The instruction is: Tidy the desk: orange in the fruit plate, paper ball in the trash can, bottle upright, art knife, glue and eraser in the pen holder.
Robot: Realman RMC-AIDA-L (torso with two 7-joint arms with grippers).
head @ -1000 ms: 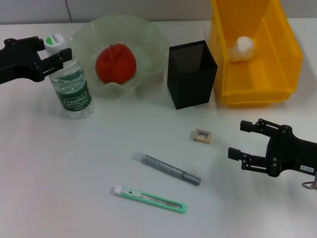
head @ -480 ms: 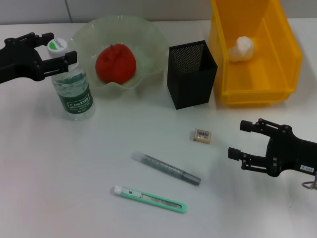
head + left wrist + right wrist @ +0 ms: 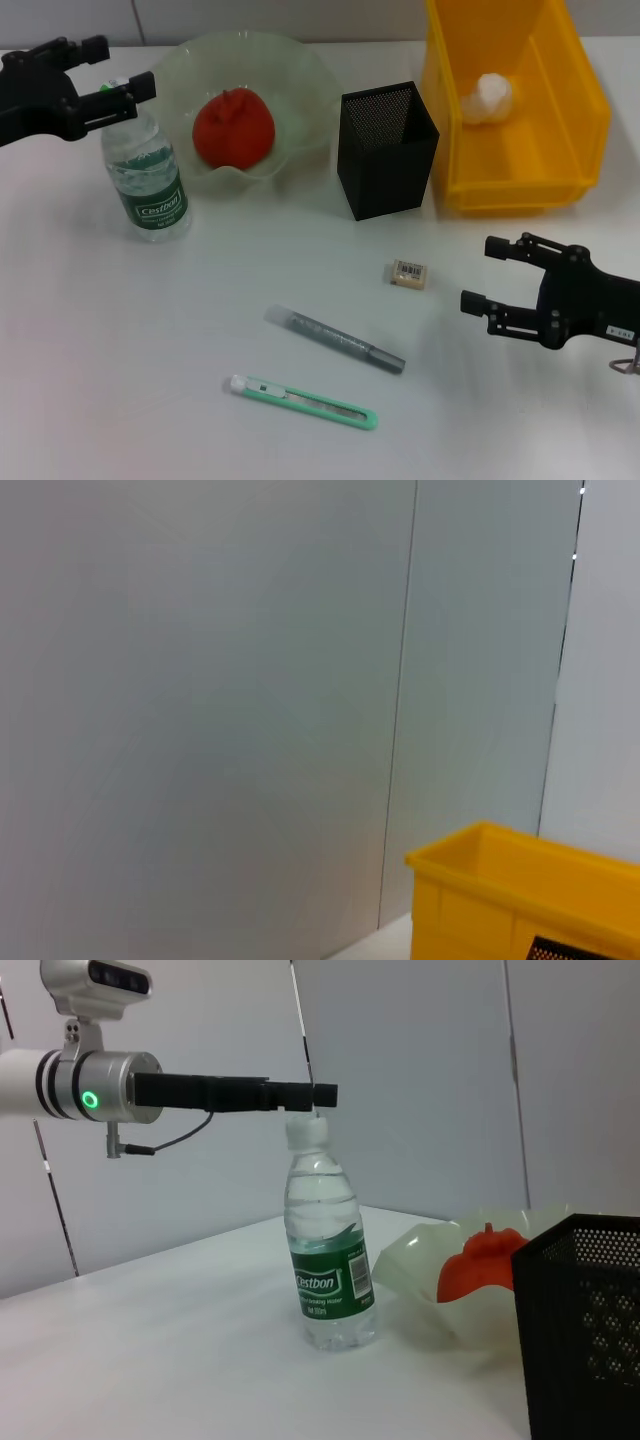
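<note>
- Trash can [image 3: 590,110], yellow, at 1 o'clock: paper ball [image 3: 490,97] inside. Done.
- Fruit plate [image 3: 310,75] at 11 o'clock: orange [image 3: 233,127] in it. Done.
- Pen holder [image 3: 387,150], black mesh, at 12 o'clock, just beside trash can: nothing seen inside.
- Bottle [image 3: 147,180] at 10 o'clock: upright on table, touching plate rim. Step in hand appears to be release/retreat.
- Left gripper [image 3: 112,72] just above bottle cap, fingers apart; contact not clear.
- Right gripper [image 3: 503,276] at 4 o'clock, fingers apart, empty, near eraser.
- Glue [image 3: 334,339] at 6 o'clock, lying flat.
- Art knife [image 3: 304,402] just below glue, flat.
- Eraser [image 3: 409,273] at 5 o'clock. Likely next: R arm descends, pinches eraser, carries to holder.
</note>
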